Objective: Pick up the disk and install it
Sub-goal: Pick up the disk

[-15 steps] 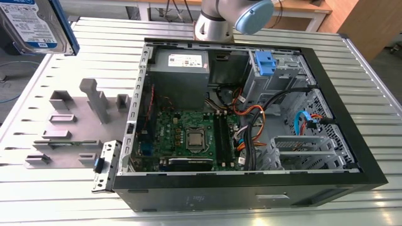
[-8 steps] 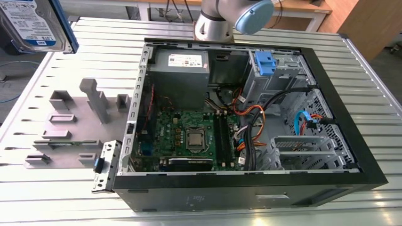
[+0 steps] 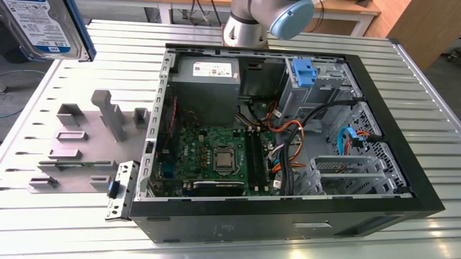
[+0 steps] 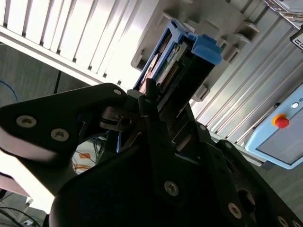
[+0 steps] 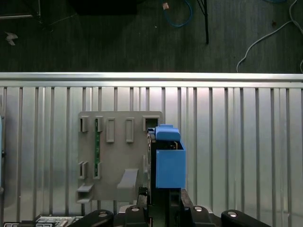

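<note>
- The gripper [image 5: 161, 196] was clamped on one end of the disk [image 5: 169, 161], with its black fingers [image 5: 141, 194] pressed against the disk's two flat sides.
- In the second wrist view the gripper [image 4: 163, 101] held the disk [image 4: 177, 59] the same way, and most of the disk stuck out past the fingertips.
- In the exterior view the disk [image 3: 45, 27] was lifted clear of the table [image 3: 65, 226]. It was outside the computer case [image 3: 288, 229], off the case's side toward the exterior view's left.
- A blue frame [image 5: 170, 168] was clipped around the disk's silver body.
- The disk's face carried a white label [image 3: 32, 19] with small dark print and a blue band [image 3: 56, 49] along its lower edge.
- A grey holder [image 3: 94, 143] lay on the table beside the case, on the same side as the disk. In the first wrist view the disk hung over the edge of this holder [image 5: 116, 156].
- The case lay open. A grey power supply [image 3: 209, 89] sat at its far wall and bore a white sticker [image 3: 215, 68] with print.
- A blue bracket [image 3: 303, 73] stood in the case's far corner toward the exterior view's right.
- A green circuit board [image 3: 216, 154] lay flat inside the case.
- The arm [image 3: 249, 27] rose just behind the case.
</note>
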Robot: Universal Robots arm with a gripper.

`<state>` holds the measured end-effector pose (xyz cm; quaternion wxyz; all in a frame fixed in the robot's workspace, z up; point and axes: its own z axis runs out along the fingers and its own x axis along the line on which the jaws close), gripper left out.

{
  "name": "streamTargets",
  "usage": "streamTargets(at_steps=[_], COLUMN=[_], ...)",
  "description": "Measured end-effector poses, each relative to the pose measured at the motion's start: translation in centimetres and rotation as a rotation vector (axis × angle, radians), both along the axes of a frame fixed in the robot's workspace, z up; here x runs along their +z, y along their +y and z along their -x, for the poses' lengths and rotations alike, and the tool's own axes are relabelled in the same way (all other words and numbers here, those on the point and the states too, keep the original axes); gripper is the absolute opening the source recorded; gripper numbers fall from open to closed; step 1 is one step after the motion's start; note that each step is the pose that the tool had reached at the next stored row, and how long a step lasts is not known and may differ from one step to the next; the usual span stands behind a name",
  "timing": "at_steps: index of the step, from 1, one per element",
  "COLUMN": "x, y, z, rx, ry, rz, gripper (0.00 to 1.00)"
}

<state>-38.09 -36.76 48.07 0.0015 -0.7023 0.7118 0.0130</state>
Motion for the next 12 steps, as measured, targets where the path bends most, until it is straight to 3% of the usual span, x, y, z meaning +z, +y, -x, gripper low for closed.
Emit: streamTargets(at_steps=[5,12], x=[0.00,0.01], y=[0.00,0.00], z=[-1.46,-4.19], rx=[0.000,0.000], ry=[0.0000,0.0001], rz=[0.0000,0.0001], gripper=[0.35,0.35])
